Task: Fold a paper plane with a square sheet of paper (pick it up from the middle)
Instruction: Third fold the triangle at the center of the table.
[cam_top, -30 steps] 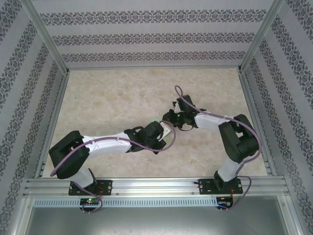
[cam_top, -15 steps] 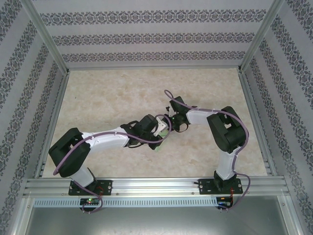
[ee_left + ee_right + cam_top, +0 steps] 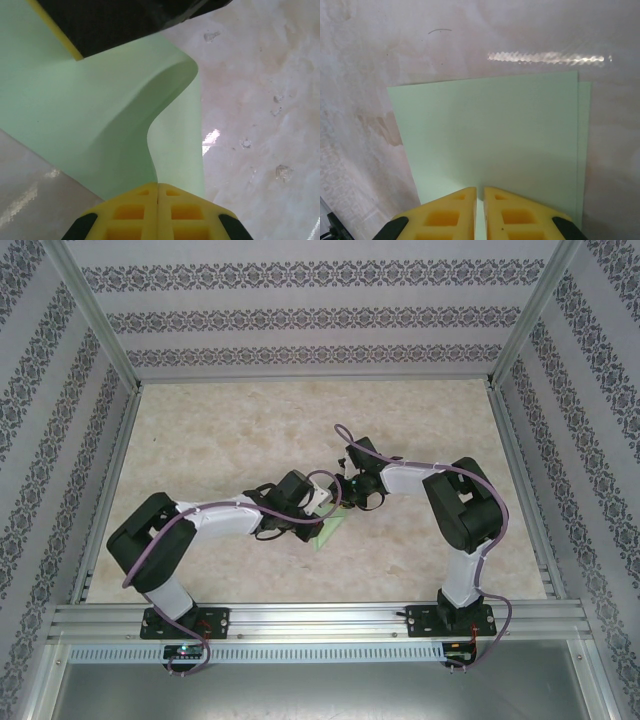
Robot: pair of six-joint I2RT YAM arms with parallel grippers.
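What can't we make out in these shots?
- Left wrist: top of the square sheet of paper, covered by a dark yellow-edged part cut off by the frame; its pinched edge, inside the left end effector.
- Right wrist: its near edge, behind the right end effector.
- Top external: fold shape, mostly covered by the end effectors and too small.

Beige marbled table point(image 3: 220, 430); folded pale green square sheet of paper point(image 3: 329, 531) mid-table.
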